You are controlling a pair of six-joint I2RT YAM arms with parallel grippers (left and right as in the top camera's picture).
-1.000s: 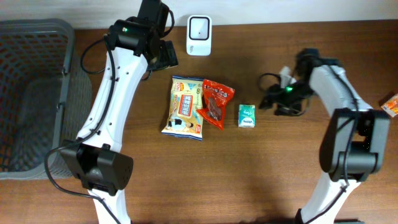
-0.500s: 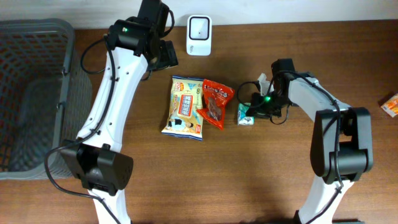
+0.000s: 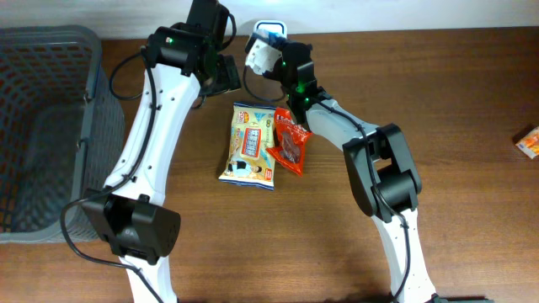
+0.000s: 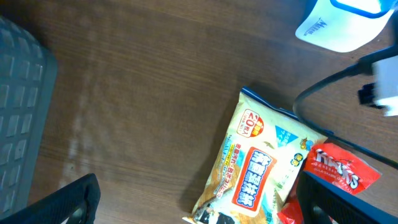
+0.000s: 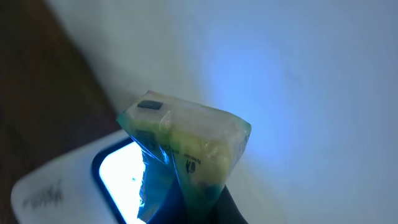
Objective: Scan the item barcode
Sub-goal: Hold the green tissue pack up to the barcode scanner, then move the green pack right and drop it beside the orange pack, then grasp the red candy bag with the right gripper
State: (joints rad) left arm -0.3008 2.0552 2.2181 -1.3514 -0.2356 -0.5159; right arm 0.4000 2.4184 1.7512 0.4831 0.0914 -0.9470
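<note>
Over the scanner (image 5: pixel 56 186) — green pack (image 5: pixel 186 146) pinched in right tool (image 3: pixel 271 55).

Left of the yellow bag (image 3: pixel 251 145) stand the left arm (image 3: pixel 156 118) and the basket (image 3: pixel 50 35); right of it lie the red bag (image 3: pixel 290 143) and the right arm (image 3: pixel 337 126), then open table (image 3: pixel 463 101)

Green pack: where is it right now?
Overhead view, top centre of the table: the green pack is clamped in the right gripper, held right over the white scanner, beyond the far end of the yellow snack bag.
</note>
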